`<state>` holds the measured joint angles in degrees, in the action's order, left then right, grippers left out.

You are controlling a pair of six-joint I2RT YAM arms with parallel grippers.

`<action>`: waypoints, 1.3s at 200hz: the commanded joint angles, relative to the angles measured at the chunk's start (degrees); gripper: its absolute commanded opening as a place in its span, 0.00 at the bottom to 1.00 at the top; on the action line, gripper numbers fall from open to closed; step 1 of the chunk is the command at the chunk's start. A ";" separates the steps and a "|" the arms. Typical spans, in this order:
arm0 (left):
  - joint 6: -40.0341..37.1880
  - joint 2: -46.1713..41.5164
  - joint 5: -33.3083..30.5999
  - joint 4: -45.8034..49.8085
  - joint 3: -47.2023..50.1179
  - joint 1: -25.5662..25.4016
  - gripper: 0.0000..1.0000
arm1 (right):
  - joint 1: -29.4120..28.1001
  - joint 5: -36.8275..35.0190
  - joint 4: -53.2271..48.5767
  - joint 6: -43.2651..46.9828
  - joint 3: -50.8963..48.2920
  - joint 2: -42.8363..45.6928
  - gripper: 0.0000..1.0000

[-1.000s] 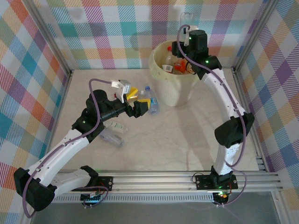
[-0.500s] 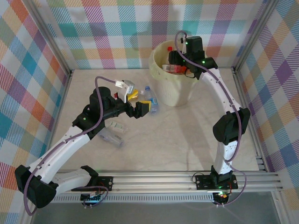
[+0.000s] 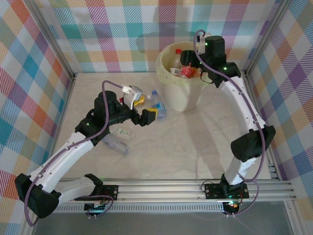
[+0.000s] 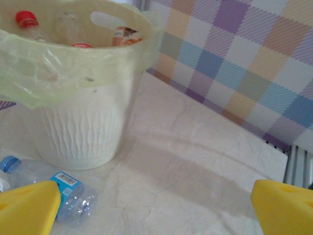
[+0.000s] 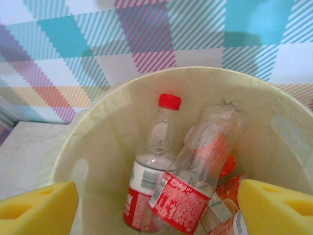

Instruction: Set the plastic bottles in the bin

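Top view: bin [image 3: 178, 100] stands at 1 o'clock on the table [image 3: 195, 142], near the back wall; several bottles inside, one a red-capped bottle [image 3: 177, 53]. Right gripper [image 3: 199, 62] hangs over the bin's 1 o'clock rim; jaw gap not readable from here. Left gripper [image 3: 149, 116] sits well above the table at 8 o'clock of the bin, yellow pads apart and empty. Blue-capped bottle [image 3: 157, 104] lies on its side between that gripper and the bin. Two clear bottles [image 3: 117, 139] lie at 7 o'clock of the left gripper, beside the arm. Left wrist view: left gripper [image 4: 156, 210] spread wide, pads [image 4: 27, 208] in the lower corners, bare table between. Bin [image 4: 83, 132] at 10 o'clock; blue-capped bottle [image 4: 68, 193] at its foot, just beside the left-hand pad. Right wrist view: right gripper [image 5: 156, 210] apart, holding nothing, pads [image 5: 279, 208] in the lower corners, looking down into the bin [image 5: 98, 147]. Red-capped bottle [image 5: 156, 147] stands near centre; a capless bottle [image 5: 195, 166] with a red label leans against it at its 3 o'clock; orange-red bottles underneath at 4 o'clock.
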<state>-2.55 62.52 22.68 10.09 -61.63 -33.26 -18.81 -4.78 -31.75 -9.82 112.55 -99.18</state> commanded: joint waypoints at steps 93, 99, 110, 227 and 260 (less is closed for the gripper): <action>-8.00 -3.61 -1.39 23.43 -8.61 -0.76 1.00 | -8.41 10.27 7.10 -1.51 -35.13 25.86 0.88; -7.96 -3.97 -1.44 25.23 -8.43 -0.76 1.00 | -9.04 10.05 7.36 -2.10 -36.49 26.70 0.88; -7.67 -4.81 -1.49 27.70 -7.72 -0.76 1.00 | -10.23 9.82 8.02 -3.10 -38.97 27.64 0.88; -4.18 -17.87 -4.96 18.21 8.23 -0.76 1.00 | -21.79 -3.20 23.99 -5.99 -50.86 14.20 0.92; -4.46 -17.96 -4.88 18.69 8.45 -0.76 1.00 | -23.25 -5.71 25.26 -6.74 -47.89 6.62 0.92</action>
<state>-7.35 45.12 17.87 29.82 -53.67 -33.67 -41.08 -7.31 -10.17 -15.03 62.15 -88.49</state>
